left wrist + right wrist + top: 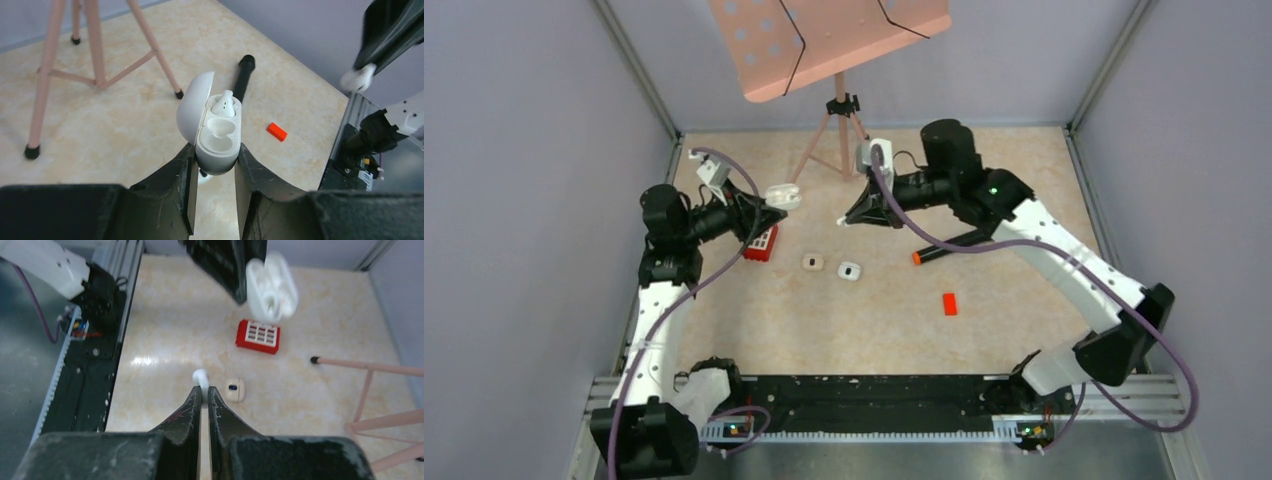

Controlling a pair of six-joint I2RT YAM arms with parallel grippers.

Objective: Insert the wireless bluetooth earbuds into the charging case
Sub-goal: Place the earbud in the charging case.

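Observation:
The white charging case (217,137) hangs above the table with its lid (194,105) swung open, and my left gripper (215,161) is shut on its lower body. One white earbud (223,105) sits in the far socket; the near socket is empty. From above, the case (784,196) shows at the left gripper (771,206) tip. My right gripper (204,390) is shut on the stem of a second white earbud (200,375), whose round head pokes out past the fingertips. This gripper (848,219) hovers to the right of the case (270,287), apart from it.
Two small pebble-like cases (813,262) (851,271) lie mid-table. A red gridded tray (761,243) sits under the left gripper. A black marker with an orange cap (944,250) and a small red block (950,303) lie to the right. A pink music stand's tripod (834,135) stands behind.

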